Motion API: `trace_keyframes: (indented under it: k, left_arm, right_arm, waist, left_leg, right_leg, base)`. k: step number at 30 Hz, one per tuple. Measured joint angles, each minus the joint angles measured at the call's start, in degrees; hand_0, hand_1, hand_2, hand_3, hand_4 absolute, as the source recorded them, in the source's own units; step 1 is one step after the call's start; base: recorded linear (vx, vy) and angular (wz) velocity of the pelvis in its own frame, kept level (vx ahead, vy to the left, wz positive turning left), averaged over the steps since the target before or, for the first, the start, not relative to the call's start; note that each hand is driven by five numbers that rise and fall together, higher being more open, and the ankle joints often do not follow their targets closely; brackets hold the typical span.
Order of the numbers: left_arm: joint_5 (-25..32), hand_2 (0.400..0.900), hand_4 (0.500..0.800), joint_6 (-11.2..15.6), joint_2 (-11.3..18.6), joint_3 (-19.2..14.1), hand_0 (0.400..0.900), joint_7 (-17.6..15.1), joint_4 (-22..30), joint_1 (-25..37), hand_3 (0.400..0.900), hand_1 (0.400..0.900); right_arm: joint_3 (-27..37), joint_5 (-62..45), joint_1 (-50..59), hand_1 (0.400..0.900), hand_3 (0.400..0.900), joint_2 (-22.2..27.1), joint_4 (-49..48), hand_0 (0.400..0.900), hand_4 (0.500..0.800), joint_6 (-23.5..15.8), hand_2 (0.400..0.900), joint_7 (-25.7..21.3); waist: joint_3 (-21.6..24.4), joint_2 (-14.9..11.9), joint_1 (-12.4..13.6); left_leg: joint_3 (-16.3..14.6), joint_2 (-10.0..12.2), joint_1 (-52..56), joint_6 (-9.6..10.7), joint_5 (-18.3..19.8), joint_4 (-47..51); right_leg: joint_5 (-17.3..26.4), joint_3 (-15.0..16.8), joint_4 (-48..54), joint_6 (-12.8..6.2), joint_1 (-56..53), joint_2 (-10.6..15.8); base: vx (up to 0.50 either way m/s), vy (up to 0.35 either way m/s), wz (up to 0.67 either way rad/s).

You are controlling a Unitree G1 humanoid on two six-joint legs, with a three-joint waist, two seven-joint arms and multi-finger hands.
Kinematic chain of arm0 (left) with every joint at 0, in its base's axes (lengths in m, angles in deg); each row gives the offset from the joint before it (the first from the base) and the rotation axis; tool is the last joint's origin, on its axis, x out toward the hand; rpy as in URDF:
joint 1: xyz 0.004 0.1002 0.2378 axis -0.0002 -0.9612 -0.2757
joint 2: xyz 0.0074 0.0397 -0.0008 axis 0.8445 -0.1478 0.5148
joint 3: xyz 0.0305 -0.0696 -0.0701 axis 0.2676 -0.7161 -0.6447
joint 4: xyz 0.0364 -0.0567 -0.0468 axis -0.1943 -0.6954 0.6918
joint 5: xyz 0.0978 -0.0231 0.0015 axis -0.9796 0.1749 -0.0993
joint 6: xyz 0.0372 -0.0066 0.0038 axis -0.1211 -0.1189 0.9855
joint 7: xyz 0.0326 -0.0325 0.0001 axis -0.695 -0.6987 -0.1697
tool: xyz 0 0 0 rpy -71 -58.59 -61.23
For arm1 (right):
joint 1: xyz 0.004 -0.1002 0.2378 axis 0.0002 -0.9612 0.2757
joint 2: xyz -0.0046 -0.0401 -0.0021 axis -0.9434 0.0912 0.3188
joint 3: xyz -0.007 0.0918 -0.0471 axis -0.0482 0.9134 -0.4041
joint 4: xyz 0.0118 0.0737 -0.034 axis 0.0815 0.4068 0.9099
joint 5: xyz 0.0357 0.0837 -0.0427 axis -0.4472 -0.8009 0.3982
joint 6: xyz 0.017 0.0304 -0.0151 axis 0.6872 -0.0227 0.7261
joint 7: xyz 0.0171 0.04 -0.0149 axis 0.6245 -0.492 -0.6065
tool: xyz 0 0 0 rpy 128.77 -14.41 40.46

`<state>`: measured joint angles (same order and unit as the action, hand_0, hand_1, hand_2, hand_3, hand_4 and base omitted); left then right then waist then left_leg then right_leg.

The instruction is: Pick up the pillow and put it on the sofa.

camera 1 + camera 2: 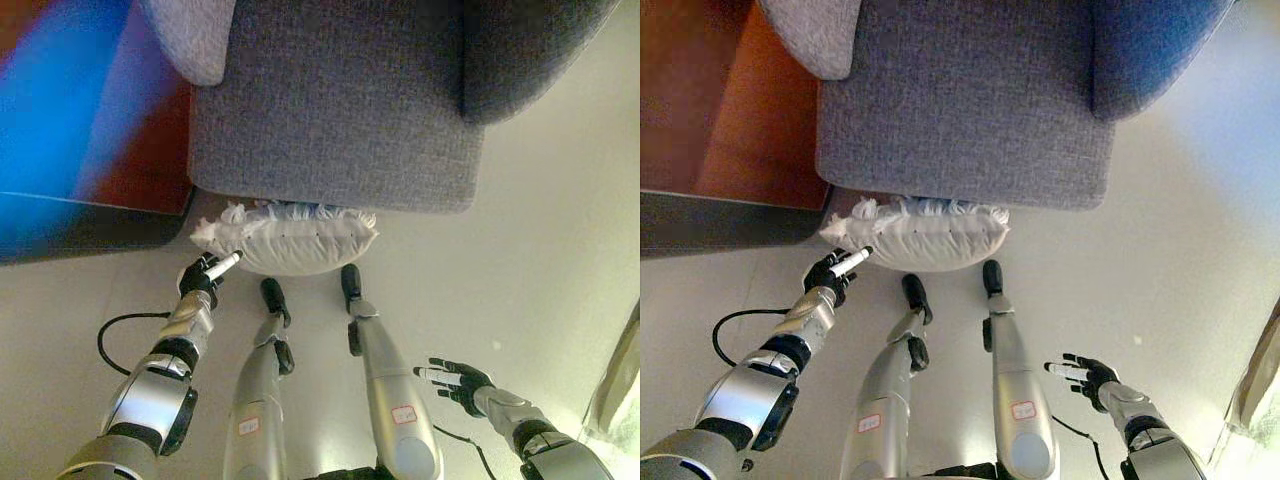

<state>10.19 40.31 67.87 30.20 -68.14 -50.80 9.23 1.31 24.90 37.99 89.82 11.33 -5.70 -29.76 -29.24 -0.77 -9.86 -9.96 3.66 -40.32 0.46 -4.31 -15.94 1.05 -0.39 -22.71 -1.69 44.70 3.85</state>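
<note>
A white pillow with a fringed edge lies on the floor against the front of the grey sofa. My left hand is at the pillow's left corner, its white-tipped fingers stretched out and touching the edge. My right hand is low on the right, open with fingers spread, well away from the pillow. The sofa seat above the pillow is bare.
A grey armrest or cushion shows at the sofa's upper left, another armrest at the upper right. A dark wooden cabinet stands to the left of the sofa. Pale floor lies to the right.
</note>
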Motion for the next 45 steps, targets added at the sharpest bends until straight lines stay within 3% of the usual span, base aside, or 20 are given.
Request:
trace_keyframes:
  k: [5,9,20,21,22,36,45]
  left_arm:
    - [4.62,0.9,0.8,-0.06,2.34,-1.1,0.9,-0.06,-0.29,2.77,0.9,0.9]
    - [8.6,0.9,0.8,-0.13,2.56,-1.53,0.9,-0.14,-0.26,5.37,0.9,0.9]
    - [12.81,0.9,0.8,-1.65,5.73,-1.72,0.9,-0.7,-1.25,10.8,0.9,0.9]
    - [13.02,0.763,0.718,-1.76,5.81,-1.72,0.763,-0.72,-1.58,11.57,0.763,0.763]
    - [13.41,0.4,0.5,-1.83,5.99,-1.72,0.4,-0.69,-1.59,12.06,0.4,0.4]
    - [13.46,0.4,0.5,-1.87,6.59,-0.8,0.4,-0.31,-3.19,12.92,0.4,0.4]
    - [13.44,0.4,0.5,-3.51,6.1,-0.75,0.4,-0.3,-3.19,10.74,0.4,0.4]
  right_arm:
    - [0.04,-0.04,0.01,0.9,0.9,0.04,0.04,0.9,0.8,-1.01,0.9,0.59]
    - [0.01,-0.29,0.01,0.9,0.9,-0.25,0.05,0.9,0.8,-1.01,0.9,0.57]
    - [0.6,-3.02,0.03,0.9,0.9,-0.35,0.07,0.9,0.8,-0.85,0.9,2.22]
    - [0.73,-3.06,0.04,0.9,0.9,-0.35,0.05,0.9,0.8,-0.9,0.9,2.45]
    - [0.91,-3.13,0.06,0.9,0.9,-0.37,0.05,0.9,0.8,-0.91,0.9,2.84]
    - [1.12,-3.55,0.06,0.9,0.9,-0.94,0.13,0.9,0.8,-2.99,0.9,4.38]
    - [1.09,-3.74,0.0,0.9,0.9,-1.29,0.14,0.9,0.8,-3.71,0.9,4.37]
  waist:
    - [0.03,-1.41,-0.86]
    - [-0.06,-1.67,-0.81]
    - [-0.16,-3.33,-1.14]
    - [-0.17,-3.5,-1.11]
    - [-0.18,-3.68,-1.07]
    - [-0.38,-5.07,-1.22]
    - [-0.4,-5.35,-1.17]
  left_leg:
    - [0.54,0.73,-4.74,0.29,1.0,-4.22]
    - [1.98,0.99,-8.12,0.53,1.19,-6.58]
    - [5.56,0.98,-14.27,1.56,1.37,-9.66]
    - [5.55,0.97,-14.54,1.6,1.39,-9.79]
    - [5.55,0.95,-14.74,1.62,1.41,-9.88]
    - [5.48,0.73,-14.72,1.87,1.37,-9.98]
    - [4.98,0.68,-8.23,1.73,1.47,-7.67]
  right_leg:
    - [-0.73,-0.21,-3.38,0.63,4.35,-0.35]
    - [-1.18,-0.97,-5.6,1.32,7.3,-0.52]
    - [-1.44,-1.65,-8.13,1.75,12.59,-1.51]
    - [-1.46,-1.67,-8.27,1.78,12.85,-1.5]
    - [-1.5,-1.66,-8.42,1.83,13.06,-1.46]
    - [-1.62,-1.61,-8.82,2.01,13.11,-1.2]
    - [-1.75,-1.54,-7.6,2.09,7.13,-0.98]
  base:
    - [-0.03,-0.071,0.07]
    - [0.01,-0.098,0.1]
    - [0.04,-0.079,0.03]
    - [0.0,0.0,0.0]
    - [0.0,0.0,0.0]
    - [0.0,0.0,0.01]
    - [0.0,0.024,-0.01]
